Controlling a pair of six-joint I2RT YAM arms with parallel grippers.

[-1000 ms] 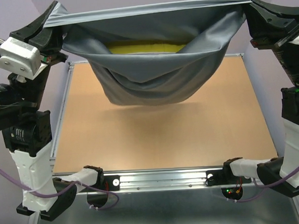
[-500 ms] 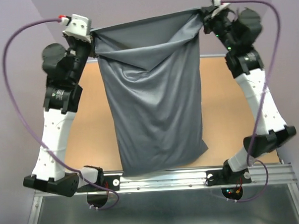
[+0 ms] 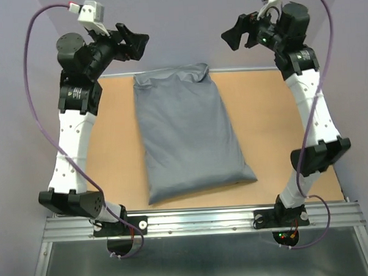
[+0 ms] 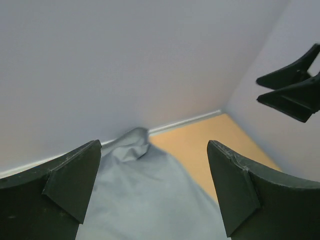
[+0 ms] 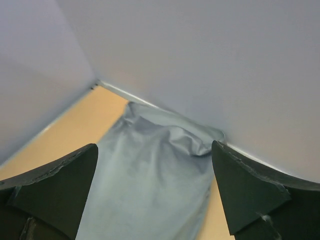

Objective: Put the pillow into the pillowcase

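**Fig. Plump pillowcase on the table, both grippers raised and empty**

Left gripper (image 3: pixel 137 41): fingers wide apart, holding nothing, touching nothing, raised over the far left of the table (image 3: pixel 111 147). Right gripper (image 3: pixel 230 38): likewise spread wide and empty, raised over the far right, facing the left one. Pillowcase (image 3: pixel 187 138): lying plump and lengthwise down the middle of the tan board, bunched far end close to the pale lilac back wall (image 3: pixel 178 16), near end just short of the metal rail (image 3: pixel 200 220). Pillow: hidden in every view.
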